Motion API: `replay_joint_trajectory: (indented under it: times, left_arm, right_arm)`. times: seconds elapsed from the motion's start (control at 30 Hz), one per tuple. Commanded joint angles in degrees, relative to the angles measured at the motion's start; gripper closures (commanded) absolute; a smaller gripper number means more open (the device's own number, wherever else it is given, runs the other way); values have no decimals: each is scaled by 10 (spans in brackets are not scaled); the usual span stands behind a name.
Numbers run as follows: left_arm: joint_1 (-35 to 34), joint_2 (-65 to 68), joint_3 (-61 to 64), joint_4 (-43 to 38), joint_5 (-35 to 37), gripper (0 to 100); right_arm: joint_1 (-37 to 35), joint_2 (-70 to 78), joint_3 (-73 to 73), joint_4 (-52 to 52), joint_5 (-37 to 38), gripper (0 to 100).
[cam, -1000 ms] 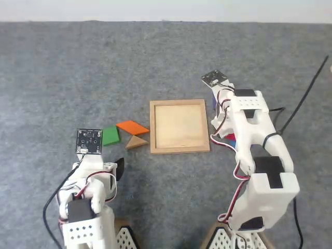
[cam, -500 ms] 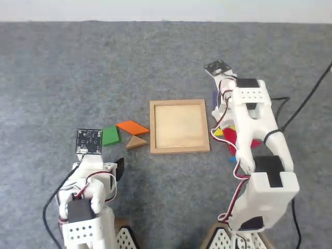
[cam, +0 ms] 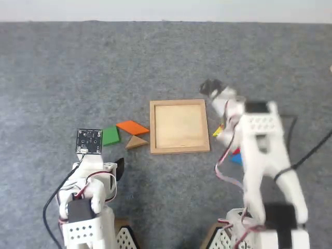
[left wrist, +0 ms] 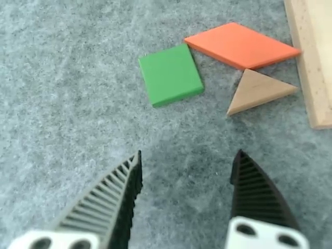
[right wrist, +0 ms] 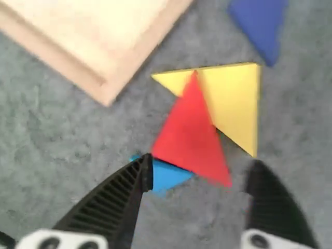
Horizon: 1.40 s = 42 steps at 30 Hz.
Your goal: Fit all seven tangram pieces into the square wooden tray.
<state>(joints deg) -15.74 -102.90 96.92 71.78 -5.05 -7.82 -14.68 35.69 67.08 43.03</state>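
The square wooden tray (cam: 179,102) lies mid-table with nothing in it. To its left lie a green square (left wrist: 171,74), an orange parallelogram (left wrist: 241,45) and a tan triangle (left wrist: 259,91); my left gripper (left wrist: 187,161) hangs open just short of them. On the tray's right, a red triangle (right wrist: 189,135) overlaps a yellow triangle (right wrist: 233,98) and a light blue piece (right wrist: 163,175). A dark blue triangle (right wrist: 259,18) lies beyond them. Directly above the red triangle is my right gripper (right wrist: 201,168), open, with a finger on either side.
Grey carpet covers the table. The right arm (cam: 262,140) stretches along the tray's right side and hides part of the pieces there; the yellow triangle (cam: 218,131) peeks out beside it. The left arm's base stands at the near left.
The right arm has swung and is blurred in motion, its body now farther from the tray. The yellow, red and blue pieces are partly in sight beside it. The left arm has not moved.
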Motion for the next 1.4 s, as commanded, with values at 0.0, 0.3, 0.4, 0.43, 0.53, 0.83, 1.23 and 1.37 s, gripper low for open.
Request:
replay_joint_trajectory:
  times: [0.0, 0.3, 0.4, 0.43, 0.53, 0.83, 1.23, 1.37]
  left_arm:
    - [-3, -6, -4, 2, -5, 727]
    - [-3, -6, -4, 2, -5, 727]
    - [-3, -6, -4, 2, -5, 727]
    - [-3, -6, -4, 2, -5, 727]
    - [-3, -6, -4, 2, -5, 727]
    - [-4, -6, -4, 2, -5, 727]
    - [-4, -6, -4, 2, -5, 727]
    - [-4, -6, -4, 2, -5, 727]
  right_arm:
    - [-14, -38, 88, -86, 16, 604]
    - [7, 99, 55, -147, 73, 600]
    - [32, 157, 26, -147, 88, 601]
    - [38, 170, 9, -133, 88, 601]
    - [53, 198, -33, -112, 87, 601]
    - [100, 218, -55, -80, 85, 787]
    - [102, 215, -56, -90, 48, 946]
    - [103, 213, -59, -112, 14, 966]
